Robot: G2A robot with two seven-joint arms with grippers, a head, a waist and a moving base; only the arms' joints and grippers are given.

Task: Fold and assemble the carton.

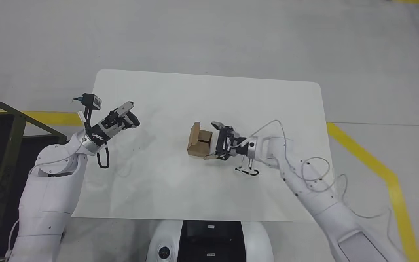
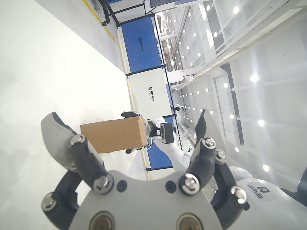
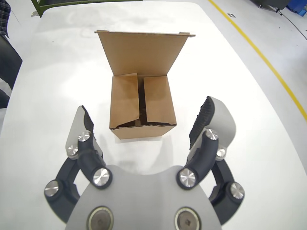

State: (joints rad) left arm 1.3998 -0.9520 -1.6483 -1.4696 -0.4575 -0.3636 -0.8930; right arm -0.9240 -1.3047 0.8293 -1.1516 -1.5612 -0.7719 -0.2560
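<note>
Now, carton [image 3: 141,101]: upright in the middle of the table [image 1: 262,98], just ahead of the right gripper, presumably where both arms can reach it.
Flaps [image 3: 124,96]: two inner ones lie folded inward over the opening with a gap between them, likely tucked first so the lid can cover them.
Lid [image 3: 142,53]: stands up on the side away from the right gripper, not yet closed.
Right gripper [image 3: 144,113]: jaws spread wide, just short of the carton's near wall, touching nothing.
Left gripper [image 1: 124,114]: raised well off to the side, jaws apart and empty, probably parked clear.
Next: folding the lid down, I judge.
</note>
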